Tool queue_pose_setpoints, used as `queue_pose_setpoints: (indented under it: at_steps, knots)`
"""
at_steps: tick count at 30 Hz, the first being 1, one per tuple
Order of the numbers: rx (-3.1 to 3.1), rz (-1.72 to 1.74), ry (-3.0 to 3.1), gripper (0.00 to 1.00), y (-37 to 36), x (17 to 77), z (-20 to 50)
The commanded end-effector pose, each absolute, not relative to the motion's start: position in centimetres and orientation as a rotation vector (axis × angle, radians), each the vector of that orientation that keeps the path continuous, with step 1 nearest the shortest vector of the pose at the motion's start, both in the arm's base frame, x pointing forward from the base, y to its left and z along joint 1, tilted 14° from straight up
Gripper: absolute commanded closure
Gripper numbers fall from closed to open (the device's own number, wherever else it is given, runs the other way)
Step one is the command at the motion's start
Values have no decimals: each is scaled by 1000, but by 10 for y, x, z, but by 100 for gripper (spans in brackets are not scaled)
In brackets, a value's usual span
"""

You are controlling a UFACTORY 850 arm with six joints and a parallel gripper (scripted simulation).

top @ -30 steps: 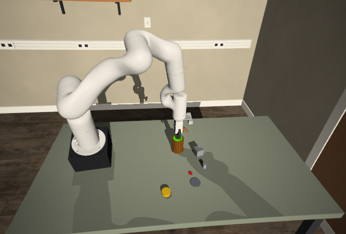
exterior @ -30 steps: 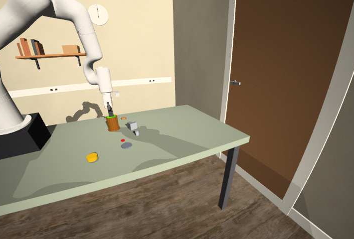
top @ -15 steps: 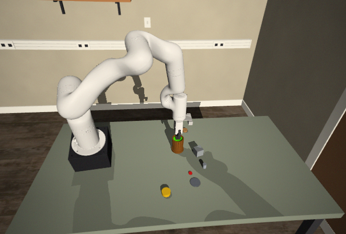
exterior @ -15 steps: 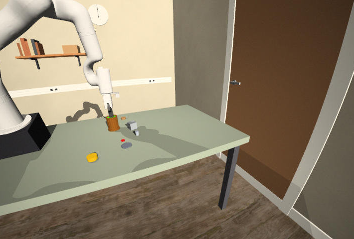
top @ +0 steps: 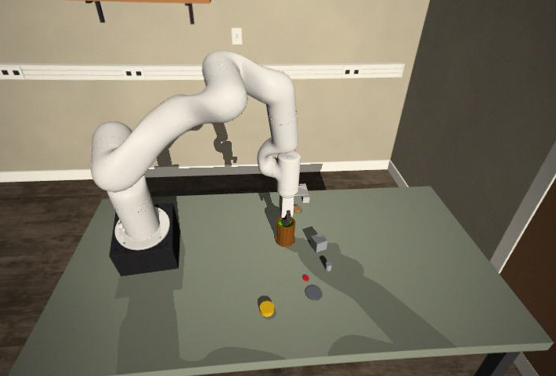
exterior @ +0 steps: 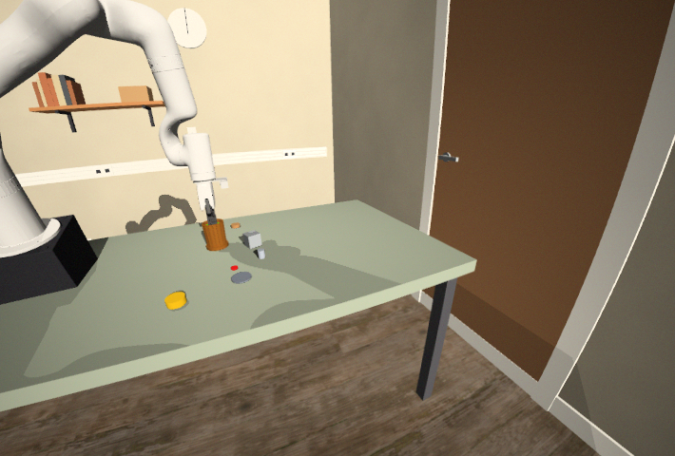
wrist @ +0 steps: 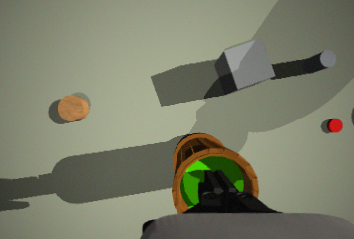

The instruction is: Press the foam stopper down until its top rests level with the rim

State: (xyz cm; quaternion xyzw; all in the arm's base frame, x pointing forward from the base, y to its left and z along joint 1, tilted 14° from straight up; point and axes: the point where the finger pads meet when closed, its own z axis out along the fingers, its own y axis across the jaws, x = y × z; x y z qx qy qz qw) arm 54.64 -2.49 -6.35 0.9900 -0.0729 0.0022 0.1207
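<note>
A brown ribbed jar (top: 285, 235) (exterior: 216, 235) (wrist: 184, 150) stands upright on the grey-green table (top: 420, 247) (exterior: 349, 241). Its bright green foam stopper (wrist: 195, 176) (top: 280, 223) sits inside the jar's mouth, below the rim in the wrist view. My gripper (top: 287, 217) (exterior: 209, 214) (wrist: 211, 184) is shut with nothing between the fingers. It points straight down, with the fingertips reaching into the jar's mouth on the stopper's top. The fingers hide the middle of the stopper.
A grey cube (top: 319, 242) (exterior: 251, 238) (wrist: 245, 64) and a small grey cylinder (top: 328, 265) (wrist: 327, 58) lie right of the jar. A red dot (top: 305, 277) (wrist: 335, 125), a grey disc (top: 313, 292), a yellow puck (top: 267, 308) (exterior: 176, 299) and a small tan disc (wrist: 73, 108) (exterior: 235, 225) lie around.
</note>
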Motion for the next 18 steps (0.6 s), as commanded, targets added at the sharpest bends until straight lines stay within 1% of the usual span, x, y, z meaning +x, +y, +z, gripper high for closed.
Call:
queue_pose_setpoints:
  at_steps: [1,18]
  knots:
    - [2892,9,-213,100,-25,547,-64]
    - [2892,9,-213,100,-27,547,-71]
